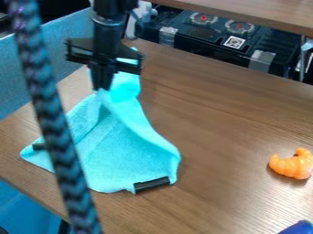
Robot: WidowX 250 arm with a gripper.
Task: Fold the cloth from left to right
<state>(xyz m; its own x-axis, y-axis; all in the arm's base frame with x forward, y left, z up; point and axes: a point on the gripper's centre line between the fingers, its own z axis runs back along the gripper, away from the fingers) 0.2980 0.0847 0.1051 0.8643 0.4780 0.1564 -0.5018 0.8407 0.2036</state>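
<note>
Gripper narrow, pinching cloth near its far end, that part drawn up; the rest spreads toward the near side, left part of table; best to keep the pinch, carry the raised part right in a low arc, lower it, then let go; a hasty pull could drag the whole cloth; left corner probably flat, partly behind rope.

Brown table, blue panel, black equipment behind.
</note>
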